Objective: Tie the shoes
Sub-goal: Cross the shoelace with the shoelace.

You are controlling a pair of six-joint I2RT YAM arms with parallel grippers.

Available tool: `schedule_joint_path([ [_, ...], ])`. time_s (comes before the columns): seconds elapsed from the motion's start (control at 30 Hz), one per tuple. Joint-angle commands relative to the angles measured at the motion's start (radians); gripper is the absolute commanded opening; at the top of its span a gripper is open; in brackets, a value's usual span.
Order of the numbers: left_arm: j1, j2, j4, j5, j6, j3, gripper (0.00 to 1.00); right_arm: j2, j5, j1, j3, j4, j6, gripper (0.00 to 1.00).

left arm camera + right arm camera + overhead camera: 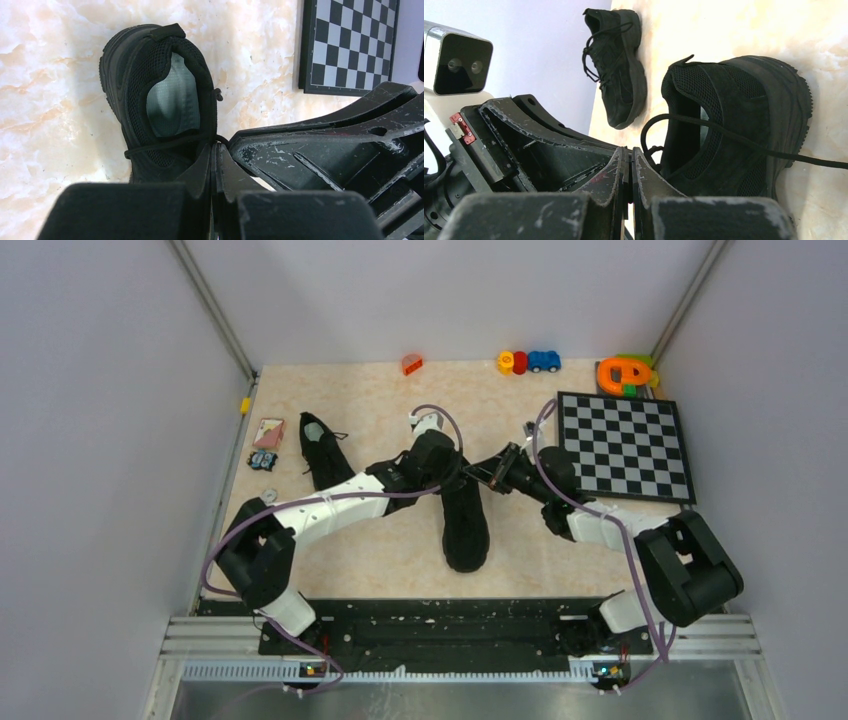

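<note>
Starting at the left of the tabletop (380,555), the left shoe (322,455) lies alone near the left edge, with the left arm passing close by its toe. Its laces are loose across the tongue, and whether they are knotted cannot be told. Next, the left end effector (215,150) hovers at the open collar of the centre shoe (466,530). Its fingers are pressed fully together on a thin black lace (165,144), which runs taut across the shoe's opening to the fingertips. The centre shoe rests on its sole mid-tabletop, toe toward the arm bases, with the pale insole showing. The right end effector (628,155) sits tip to tip with the left one. Its fingers are closed to a hairline gap, and a slack loop of lace rises just beside them, but it cannot be confirmed that the strand sits between them. No finished bow is visible on the centre shoe. Judgement: the task is at an early stage, with the lace gathered but crossing, looping and tightening outstanding on this shoe. The left shoe remains to be checked or tied.
</note>
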Motion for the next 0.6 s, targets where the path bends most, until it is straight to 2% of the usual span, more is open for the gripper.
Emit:
schedule_joint_path([
  [0.0,0.005,-0.009,0.097,-0.017,-0.007,-0.012,0.00,-0.045,-0.012,0.015,-0.003,0.039,0.010,0.00],
  [0.37,0.006,-0.037,0.176,-0.002,-0.009,-0.085,0.00,-0.048,-0.013,0.016,0.013,0.008,0.049,0.00],
  [0.57,0.006,-0.062,0.178,-0.049,0.000,-0.120,0.00,-0.054,0.002,0.018,0.010,-0.007,0.059,0.00],
])
